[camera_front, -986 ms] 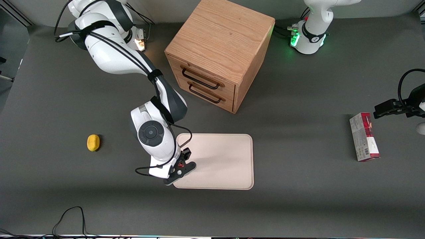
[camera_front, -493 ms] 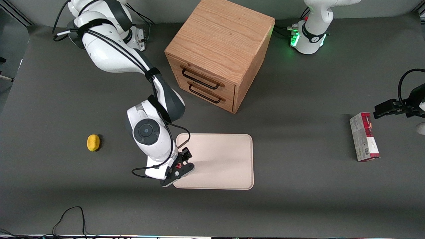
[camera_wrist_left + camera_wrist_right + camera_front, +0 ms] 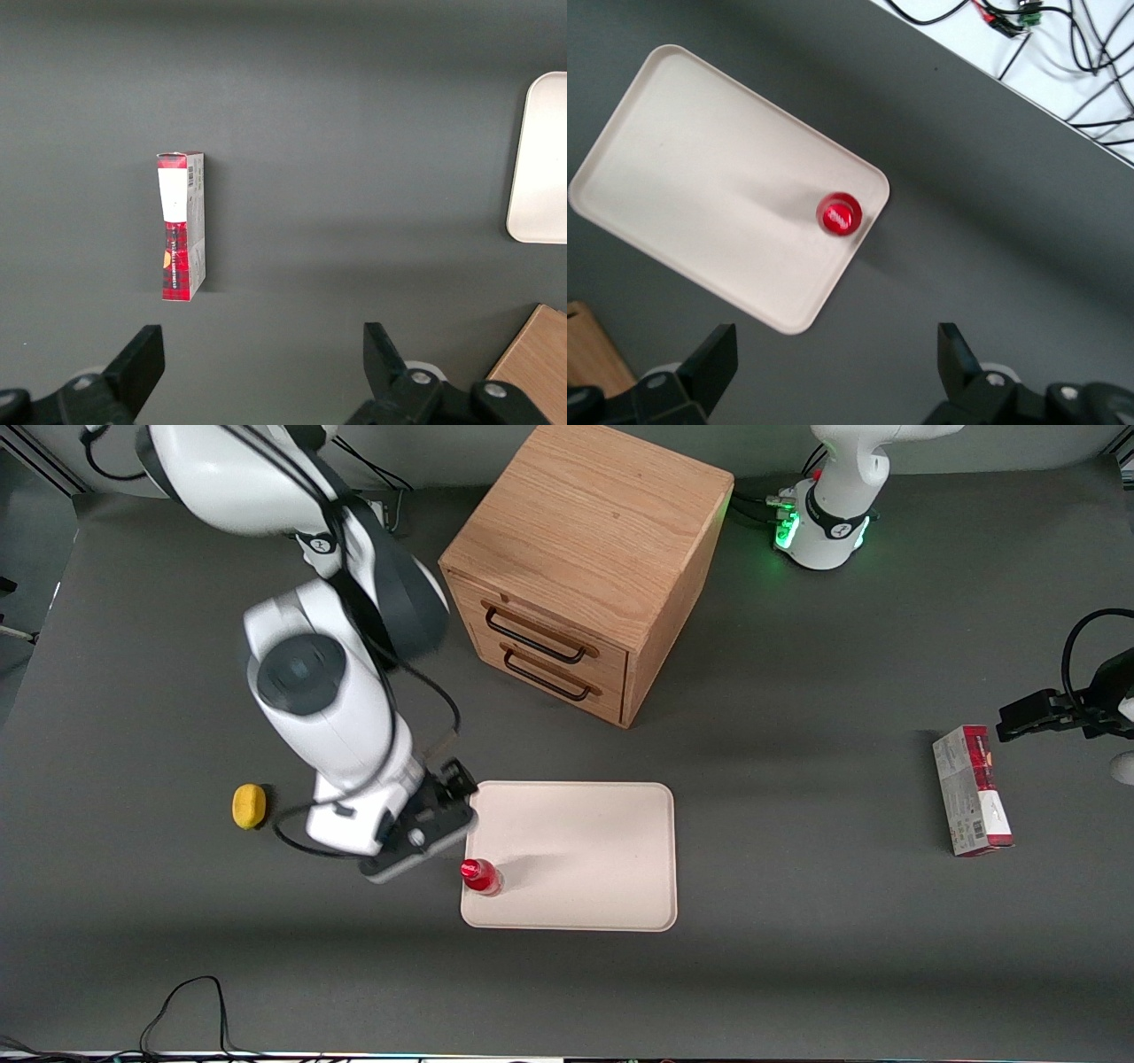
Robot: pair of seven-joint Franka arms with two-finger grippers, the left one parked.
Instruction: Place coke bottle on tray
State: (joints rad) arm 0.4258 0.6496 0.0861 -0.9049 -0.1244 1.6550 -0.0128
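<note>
The coke bottle, small and red with a red cap, stands upright on the cream-white tray, in the tray's corner nearest the front camera at the working arm's end. My gripper is open and empty, lifted well above the table just off that end of the tray, apart from the bottle. The right wrist view looks straight down on the bottle's cap and the tray, with the gripper spread wide over bare table. The tray's edge also shows in the left wrist view.
A wooden two-drawer cabinet stands farther from the front camera than the tray. A yellow lemon lies toward the working arm's end. A red-and-grey carton lies toward the parked arm's end and shows in the left wrist view. Cables lie off the table's edge.
My gripper has let go of the bottle, which now stands on the tray. The arm has risen and drawn back toward the working arm's end.
</note>
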